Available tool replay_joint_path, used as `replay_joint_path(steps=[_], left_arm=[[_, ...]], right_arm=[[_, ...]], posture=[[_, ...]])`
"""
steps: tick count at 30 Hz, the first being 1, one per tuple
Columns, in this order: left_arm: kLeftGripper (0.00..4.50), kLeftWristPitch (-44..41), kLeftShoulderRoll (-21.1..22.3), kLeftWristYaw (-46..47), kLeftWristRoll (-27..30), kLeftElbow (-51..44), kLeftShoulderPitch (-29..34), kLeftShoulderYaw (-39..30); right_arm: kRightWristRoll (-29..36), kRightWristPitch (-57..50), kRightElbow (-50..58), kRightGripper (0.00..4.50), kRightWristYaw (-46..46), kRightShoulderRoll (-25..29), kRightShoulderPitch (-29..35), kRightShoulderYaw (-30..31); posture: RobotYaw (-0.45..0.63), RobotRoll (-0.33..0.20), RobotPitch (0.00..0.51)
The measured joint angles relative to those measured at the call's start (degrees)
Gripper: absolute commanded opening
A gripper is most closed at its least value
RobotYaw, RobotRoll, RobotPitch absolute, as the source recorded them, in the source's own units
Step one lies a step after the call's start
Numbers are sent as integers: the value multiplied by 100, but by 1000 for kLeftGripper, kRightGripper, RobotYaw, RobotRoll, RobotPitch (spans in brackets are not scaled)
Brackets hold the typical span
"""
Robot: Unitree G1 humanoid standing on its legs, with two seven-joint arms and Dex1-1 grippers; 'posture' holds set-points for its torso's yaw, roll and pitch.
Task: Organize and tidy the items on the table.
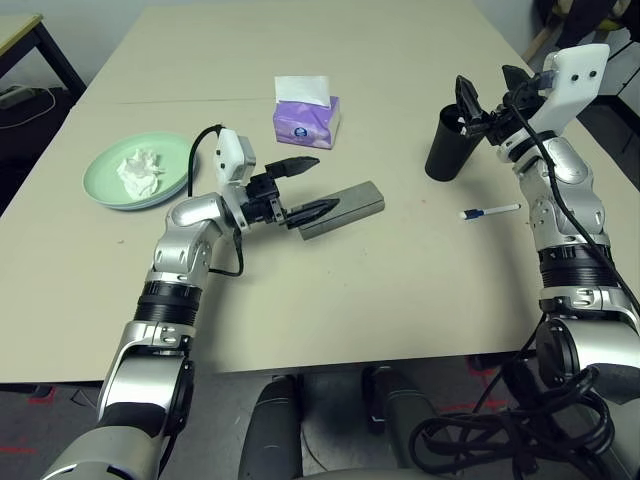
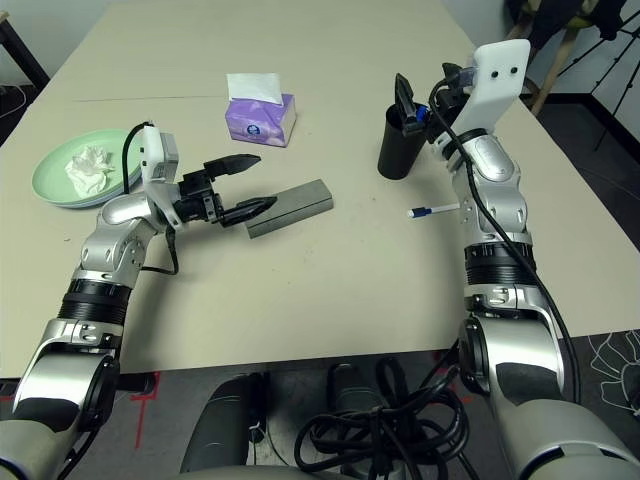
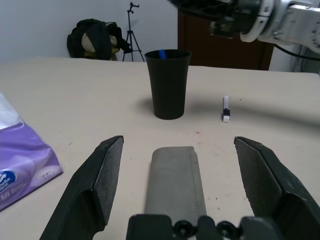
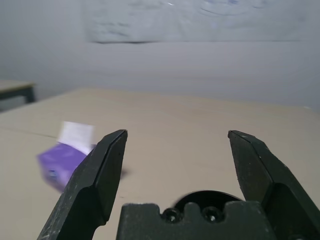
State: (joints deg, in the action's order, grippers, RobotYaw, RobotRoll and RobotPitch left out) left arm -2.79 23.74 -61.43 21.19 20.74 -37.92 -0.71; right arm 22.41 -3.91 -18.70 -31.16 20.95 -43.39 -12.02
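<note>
The grey oblong glasses case (image 3: 175,175) looks rigid and light, best pinched across its narrow sides. The spread left gripper (image 1: 310,187) hovers above it, nothing clamped. The right gripper (image 4: 175,165) is splayed, empty.

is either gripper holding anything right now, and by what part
Nothing is held. The left gripper stands open above the grey glasses case; the right gripper is open above the black cup.

The large beige table (image 1: 330,280) has a faint seam running across it. On its left side lies a mint green plate (image 1: 105,175) resting on a light blue plate (image 1: 160,199) whose rim peeks out beneath, and a purple tissue box (image 1: 306,118) stands further back near the middle. A grey oblong glasses case (image 1: 350,207) lies near the centre, a black cup (image 1: 447,146) stands to the right, and a blue-and-white pen (image 1: 489,211) lies just in front of the cup.
</note>
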Motion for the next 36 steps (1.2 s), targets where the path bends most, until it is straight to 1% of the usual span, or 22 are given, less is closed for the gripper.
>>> replay_joint_path(steps=[2, 4, 8, 9, 11, 13, 18, 19, 22, 24, 31, 36], left_arm=[[4500, -30, 3, 28, -1, -1, 4, -1], [4500, -35, 19, 25, 0, -2, 16, -7], [4500, -40, 21, -108, 36, -31, 20, -22], [4500, -60, 23, -151, 64, -63, 21, -28], [4500, -111, 28, -229, 105, -202, 30, -26], [4500, -157, 48, -236, 118, -257, 45, -30], [4500, -209, 85, -233, 116, -360, 138, -29], [4500, -222, 90, -233, 116, -408, 156, -29], [4500, -262, 139, -224, 115, -460, 243, -32], [4500, -288, 150, -200, 112, -485, 293, -31], [4500, -407, 161, -24, 118, -920, 452, -32], [4500, -527, 171, 83, 119, -1081, 580, -35]], right_arm=[[236, -201, 89, 4429, -641, 178, 153, 36], [355, -454, 73, 4429, -1282, 514, 242, 113], [333, -665, -284, 4429, -2596, 1250, 140, 421], [197, -575, -516, 4429, -2888, 1416, 65, 552], [-282, -171, -1131, 4429, -3499, 1812, -125, 969], [-881, 460, -1847, 4429, -3962, 2073, -430, 1421], [-2149, 2053, -3286, 4429, -4808, 2284, -1354, 2346], [-2376, 2288, -3463, 4429, -4901, 2316, -1499, 2525], [-3329, 3021, -4154, 4429, -4951, 2356, -2079, 3190], [-3766, 3327, -4521, 4429, -4902, 2329, -2369, 3448], [-4805, 4040, -5048, 4429, -4770, 2222, -3029, 4079], [-5196, 4258, -5304, 4429, -4529, 2113, -3167, 4233]], posture=[[14, 0, 144], [16, 0, 145], [21, 0, 152], [22, 0, 155], [25, 0, 159], [29, 0, 164], [44, 0, 176], [46, 0, 177], [63, 0, 188], [72, 0, 196], [99, 0, 223], [106, 0, 240]])
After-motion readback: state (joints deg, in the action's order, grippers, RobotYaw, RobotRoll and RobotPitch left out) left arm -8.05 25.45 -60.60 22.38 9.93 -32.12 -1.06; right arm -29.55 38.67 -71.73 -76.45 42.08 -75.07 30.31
